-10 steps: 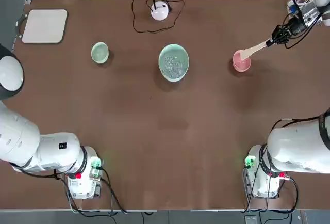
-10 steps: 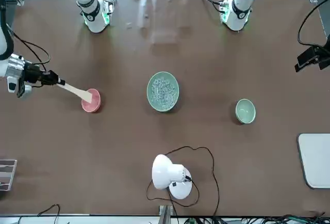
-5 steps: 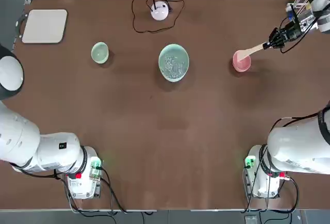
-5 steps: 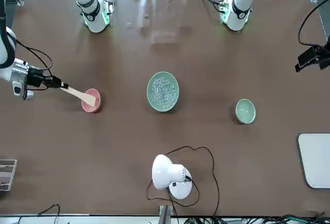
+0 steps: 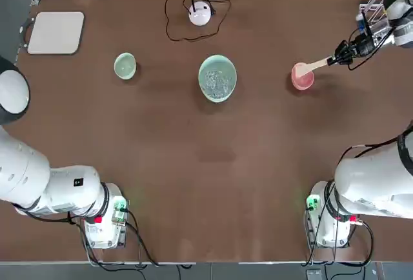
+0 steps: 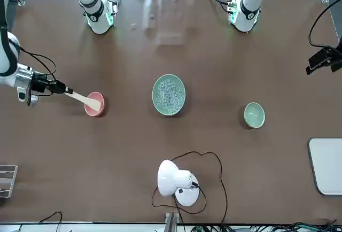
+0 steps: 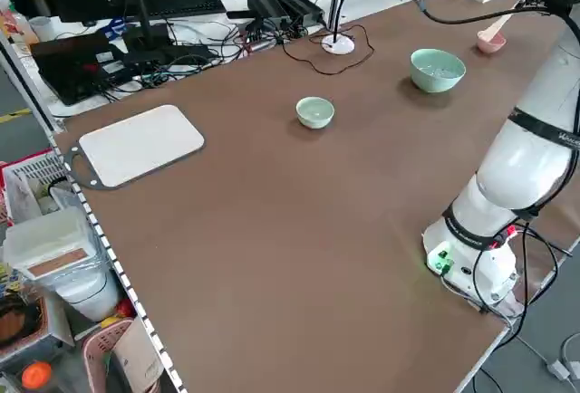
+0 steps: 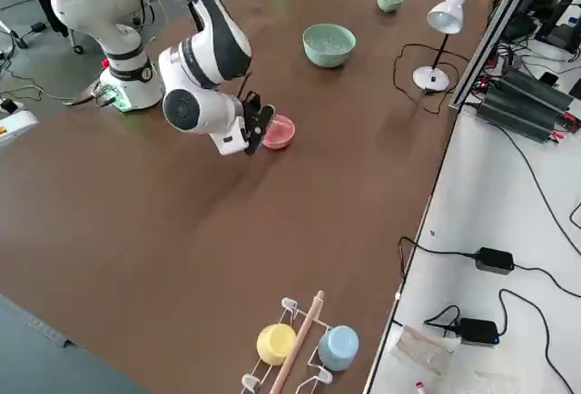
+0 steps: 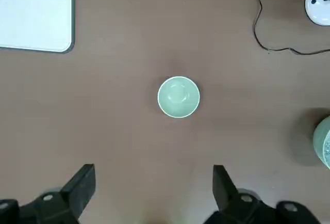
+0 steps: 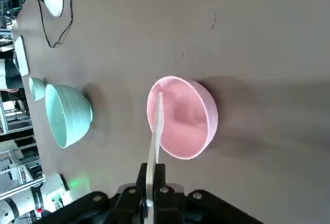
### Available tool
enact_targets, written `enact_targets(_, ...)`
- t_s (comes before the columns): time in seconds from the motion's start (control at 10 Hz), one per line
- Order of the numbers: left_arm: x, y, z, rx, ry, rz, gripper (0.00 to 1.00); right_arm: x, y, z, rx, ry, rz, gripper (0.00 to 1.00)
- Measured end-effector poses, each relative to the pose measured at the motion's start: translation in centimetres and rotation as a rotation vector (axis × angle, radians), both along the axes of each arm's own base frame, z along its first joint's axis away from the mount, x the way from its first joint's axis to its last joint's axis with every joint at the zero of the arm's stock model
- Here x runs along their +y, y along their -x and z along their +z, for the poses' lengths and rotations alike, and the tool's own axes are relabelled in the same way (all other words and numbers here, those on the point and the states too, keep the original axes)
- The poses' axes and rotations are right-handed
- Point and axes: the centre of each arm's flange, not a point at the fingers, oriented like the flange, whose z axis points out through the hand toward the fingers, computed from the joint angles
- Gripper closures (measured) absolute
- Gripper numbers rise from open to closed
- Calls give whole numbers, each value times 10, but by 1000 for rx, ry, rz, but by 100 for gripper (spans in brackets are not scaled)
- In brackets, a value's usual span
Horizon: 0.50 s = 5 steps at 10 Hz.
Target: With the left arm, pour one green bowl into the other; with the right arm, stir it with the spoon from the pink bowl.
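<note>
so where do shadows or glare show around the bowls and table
Right wrist view: soft shadow beside the small round pink bowl; left wrist view: faint shadow around the small pale green bowl; front view: pale glare on the brown tabletop, toward the arm bases.

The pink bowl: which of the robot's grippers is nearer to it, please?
The right gripper, just beside the pink bowl; the left is across the table, beyond the large green bowl.
</note>
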Motion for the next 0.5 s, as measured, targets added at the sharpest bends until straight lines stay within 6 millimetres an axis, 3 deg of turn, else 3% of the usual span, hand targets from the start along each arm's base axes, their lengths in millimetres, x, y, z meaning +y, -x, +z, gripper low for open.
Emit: enact_targets(0.5, 0, 0, 0, 0, 0, 0, 0, -7, 2, -10, -3, -8, -1, 94)
